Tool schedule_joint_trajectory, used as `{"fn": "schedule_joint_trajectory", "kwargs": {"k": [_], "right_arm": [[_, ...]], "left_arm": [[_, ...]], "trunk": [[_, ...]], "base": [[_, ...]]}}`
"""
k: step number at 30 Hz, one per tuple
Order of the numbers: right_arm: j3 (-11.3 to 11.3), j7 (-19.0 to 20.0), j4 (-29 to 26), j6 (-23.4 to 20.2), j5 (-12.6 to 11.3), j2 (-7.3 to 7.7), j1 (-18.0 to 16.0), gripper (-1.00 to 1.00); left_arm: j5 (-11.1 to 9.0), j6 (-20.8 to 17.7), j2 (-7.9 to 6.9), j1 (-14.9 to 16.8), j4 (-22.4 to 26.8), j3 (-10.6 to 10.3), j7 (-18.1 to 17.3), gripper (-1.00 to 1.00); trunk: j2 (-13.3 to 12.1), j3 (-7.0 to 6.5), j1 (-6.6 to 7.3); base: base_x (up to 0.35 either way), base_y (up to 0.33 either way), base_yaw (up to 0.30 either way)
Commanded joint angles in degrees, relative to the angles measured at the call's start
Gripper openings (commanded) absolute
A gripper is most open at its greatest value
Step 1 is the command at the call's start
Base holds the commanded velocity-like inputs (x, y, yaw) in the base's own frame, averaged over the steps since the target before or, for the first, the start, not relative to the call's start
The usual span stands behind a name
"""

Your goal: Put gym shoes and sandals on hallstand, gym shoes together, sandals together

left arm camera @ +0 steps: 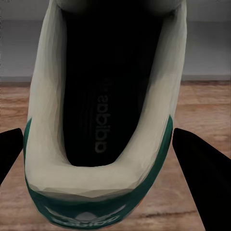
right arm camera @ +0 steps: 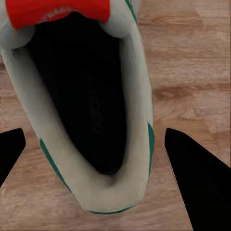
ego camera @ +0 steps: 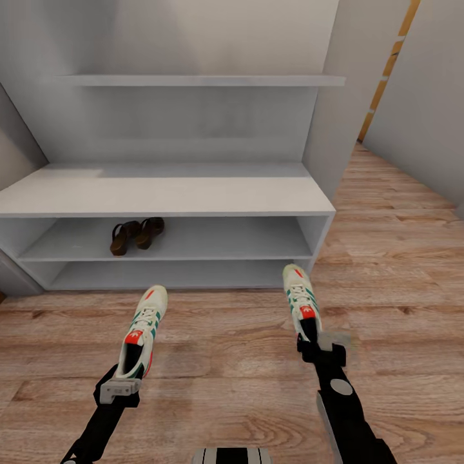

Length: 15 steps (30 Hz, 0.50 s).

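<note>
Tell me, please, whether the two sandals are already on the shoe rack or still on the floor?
On the rack. The two sandals sit side by side on the upper tier of the hallstand, towards its left end, off the corridor floor.

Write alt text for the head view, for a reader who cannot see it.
Each gripper is at the heel of a white gym shoe: the left gripper at the left gym shoe, the right gripper at the right gym shoe, over the wood floor. Ahead, two brown sandals sit together on the white hallstand's upper tier.
</note>
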<state>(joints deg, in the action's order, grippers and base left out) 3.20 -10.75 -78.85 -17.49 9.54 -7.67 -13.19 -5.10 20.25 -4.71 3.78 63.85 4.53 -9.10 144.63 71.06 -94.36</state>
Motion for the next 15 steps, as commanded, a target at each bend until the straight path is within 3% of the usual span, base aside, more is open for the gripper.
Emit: {"fn": "schedule_joint_trajectory", "kwargs": {"k": [1, 7, 15], "right_arm": [[-0.18, -0.07, -0.21, -1.97, 0.05, -0.03, -1.91, -1.0], [-3.09, -0.29, -1.86, -8.5, 0.13, -0.11, -6.77, -1.0], [-5.85, -2.4, -2.7, -11.8, -0.09, -0.15, -8.7, -1.0]], "left_arm": [[0.01, -0.01, -0.01, 0.0, 0.11, 0.07, -0.04, -1.0], [0.01, -0.02, -0.04, 0.0, 0.42, 0.34, -0.13, -1.0], [0.07, -0.03, -0.04, 0.0, 0.53, 0.29, -0.17, -1.0]], "trunk": [[0.0, 0.01, 0.0], [0.0, 0.01, 0.0], [0.0, 0.01, 0.0]], "base": [[0.0, 0.0, 0.0], [0.0, 0.0, 0.0], [0.0, 0.0, 0.0]]}}
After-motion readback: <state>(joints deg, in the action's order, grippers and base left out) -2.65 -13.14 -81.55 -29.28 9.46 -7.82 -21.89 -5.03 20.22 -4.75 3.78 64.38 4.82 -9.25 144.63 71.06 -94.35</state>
